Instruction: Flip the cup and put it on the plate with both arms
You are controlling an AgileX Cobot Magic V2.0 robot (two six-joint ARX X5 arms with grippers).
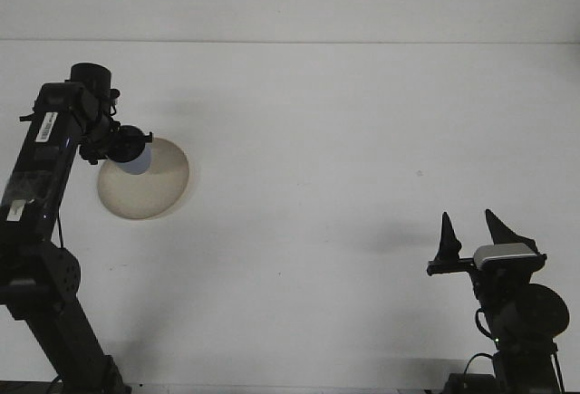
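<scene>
A round beige plate [149, 193] lies flat on the white table at the left. Over its upper left part hangs a small pale-blue cup [138, 161], held by my left gripper [127, 147], which is shut on it; the dark fingers hide most of the cup, so I cannot tell its tilt or whether it touches the plate. My right gripper [469, 231] stands at the lower right, far from the plate, open, its two pointed fingers upright with nothing between them.
The left arm [41, 186] rises from the bottom left corner along the left edge. The right arm's base [521, 317] fills the bottom right corner. The white table [344, 158] stretches between the two arms.
</scene>
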